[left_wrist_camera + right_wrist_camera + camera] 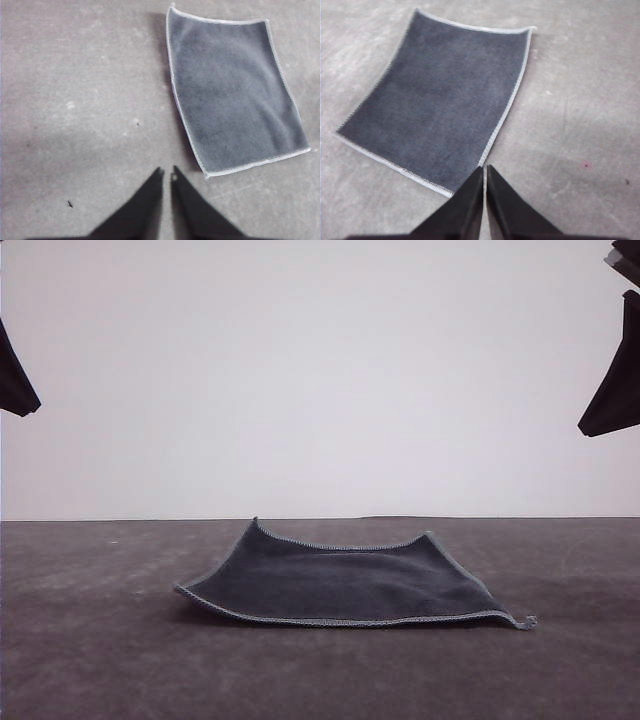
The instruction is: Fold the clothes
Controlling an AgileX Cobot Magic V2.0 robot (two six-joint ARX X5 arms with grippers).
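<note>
The clothes (345,585) are one dark grey cloth with light-grey stitched edging, lying on the table in the middle of the front view, its far corners curled slightly up. The left wrist view has the cloth (232,92) spread flat beyond and to one side of my left gripper (167,172), whose black fingers are closed together with nothing between them, high above the table. In the right wrist view the cloth (442,97) lies just beyond my right gripper (484,169), also shut and empty, hovering off to the right of the cloth.
The grey table top (100,660) stretches all around the cloth, with a plain white wall (320,370) behind. Dark parts of the left arm (14,380) and the right arm (615,390) hang at the upper corners of the front view.
</note>
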